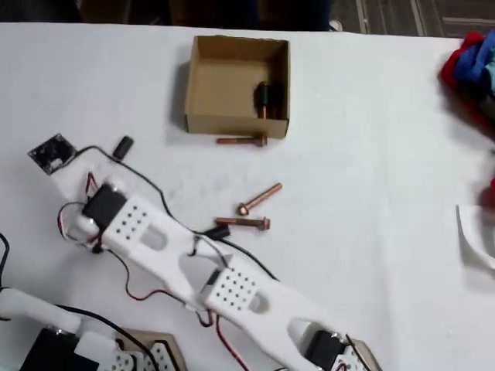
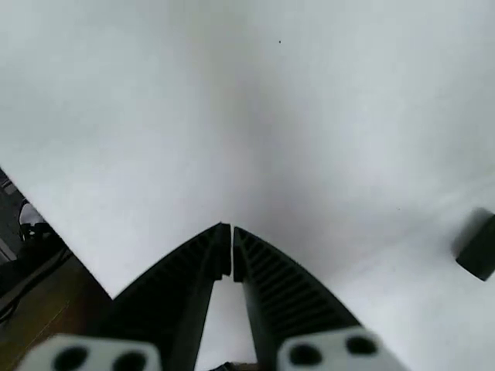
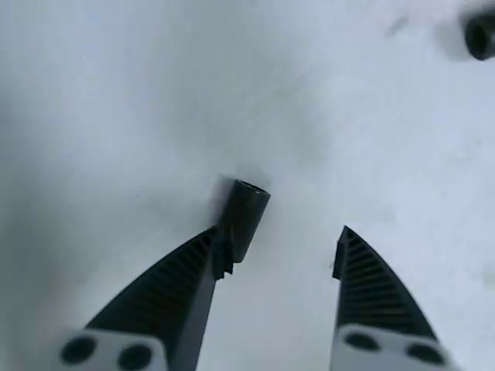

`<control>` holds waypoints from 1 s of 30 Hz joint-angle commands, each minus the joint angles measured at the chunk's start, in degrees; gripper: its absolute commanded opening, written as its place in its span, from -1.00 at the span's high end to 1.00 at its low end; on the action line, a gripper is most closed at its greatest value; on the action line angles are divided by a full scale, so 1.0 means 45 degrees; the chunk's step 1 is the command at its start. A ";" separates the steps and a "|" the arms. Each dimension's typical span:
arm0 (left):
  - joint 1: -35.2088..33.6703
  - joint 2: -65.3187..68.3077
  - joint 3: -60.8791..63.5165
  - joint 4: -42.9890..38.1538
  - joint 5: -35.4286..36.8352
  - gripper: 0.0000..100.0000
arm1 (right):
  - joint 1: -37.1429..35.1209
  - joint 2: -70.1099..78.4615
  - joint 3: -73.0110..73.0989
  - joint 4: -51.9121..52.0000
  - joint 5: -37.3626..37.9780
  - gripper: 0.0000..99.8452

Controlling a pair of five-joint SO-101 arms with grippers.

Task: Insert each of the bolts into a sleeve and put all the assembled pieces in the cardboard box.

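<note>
Front bolt [image 1: 241, 141], copper, lies flat on the white table [image 1: 371, 154], just outside the near wall of the cardboard box [image 1: 203, 85]. Box is open-topped, at the far middle of the table. One assembled piece [image 1: 264, 98], a black sleeve on a copper bolt, sits inside against its right wall. Angled bolt [image 1: 259, 199] and lower bolt [image 1: 244, 223] lie close together mid-table, well apart from the box. Mid sleeve [image 1: 219, 230] lies just beside the lower bolt's tip, next to the white arm links [image 1: 155, 239] that cross the table diagonally; which arm, can't tell. Left-side sleeve [image 1: 124, 144] lies off alone toward the left, near a small black square part [image 1: 50, 153] on a cable.

Right gripper [image 3: 282, 247]: fingers wide apart, gripping nothing. Fingertip sleeve [image 3: 244, 216], black and hollow, rests on the table against the inner edge of one finger [image 3: 182, 286]. Corner sleeve [image 3: 481, 32] lies farther off.

Left gripper [image 2: 231, 251]: fingers narrow, tips almost meeting, nothing between them, over bare table. Edge sleeve [image 2: 478, 246] lies off to one side. Table edge there drops to a brown surface [image 2: 39, 309] with dark cables.

Surface is plain white with faint smudges. Red and blue cloth [image 1: 472, 62] sits at the right edge, a curved white object [image 1: 473, 241] below it. Dark floor [image 1: 387, 14] shows beyond the far edge. Brown base plates [image 1: 158, 342] sit under the arms.
</note>
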 commanded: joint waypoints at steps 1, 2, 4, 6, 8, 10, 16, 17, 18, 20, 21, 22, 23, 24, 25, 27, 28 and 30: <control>-0.0293 -0.0176 -0.0615 -0.0215 -0.0020 0.93 | -0.0244 0.0147 -0.0039 -0.0440 -0.0215 0.60; -0.0293 -0.0176 -0.0615 -0.0215 -0.0020 0.93 | -0.0322 0.0303 -0.0039 -0.0440 -0.0215 0.60; -0.0293 -0.0176 -0.0615 -0.0215 -0.0020 0.93 | -0.0459 0.0537 -0.0039 -0.0440 -0.0215 0.60; -0.0274 -0.0176 -0.0615 -0.0215 -0.0020 0.93 | -0.0576 0.0674 -0.0059 -0.0498 -0.0215 0.60; -0.0254 -0.0176 -0.0615 -0.0215 -0.0020 0.93 | -0.0635 0.0791 -0.0117 -0.0537 -0.0215 0.60; -0.0293 -0.0176 -0.0615 -0.0215 -0.0020 0.93 | -0.0635 0.0830 -0.0020 -0.0733 -0.0234 0.60; -0.0606 -0.0176 -0.0772 -0.0176 -0.0020 0.93 | -0.0615 0.1201 0.0039 -0.1065 -0.0234 0.60; -0.0684 -0.0176 -0.0967 -0.0137 -0.0020 0.93 | -0.0615 0.1338 0.0039 -0.1065 -0.0234 0.60; -0.0821 -0.0176 -0.1162 -0.0117 -0.0020 0.93 | -0.0615 0.1455 0.0039 -0.1065 -0.0176 0.60; -0.0996 -0.0176 -0.1670 -0.0117 -0.0020 0.93 | -0.0615 0.1670 0.0039 -0.1045 -0.0137 0.63; -0.0996 -0.0176 -0.1905 -0.0117 -0.0020 0.93 | -0.0596 0.1729 0.0039 -0.1026 -0.0117 0.68; -0.1016 -0.0176 -0.2120 -0.0098 -0.0020 0.93 | -0.0557 0.1729 0.0020 -0.1026 -0.0117 0.76; -0.1016 -0.0176 -0.2315 -0.0020 -0.0020 0.93 | -0.0518 0.1729 -0.0039 -0.1045 -0.0078 0.86; -0.1016 -0.0176 -0.2491 0.0117 -0.0020 0.93 | -0.0440 0.1729 -0.0078 -0.1045 0.0117 0.94; -0.1016 -0.0176 -0.2667 0.0274 -0.0020 0.93 | -0.0381 0.1709 -0.0098 -0.1065 0.0547 0.97; -0.0996 -0.0176 -0.2823 0.0469 -0.0020 0.93 | -0.0244 0.1631 -0.0098 -0.1045 0.0977 0.96; -0.0977 -0.0176 -0.2862 0.0508 -0.0020 0.93 | -0.0088 0.1553 -0.0098 -0.0967 0.0957 0.96; -0.0918 -0.0176 -0.2784 0.0469 -0.0020 0.93 | 0.0381 0.1319 -0.0098 -0.0889 0.0957 0.96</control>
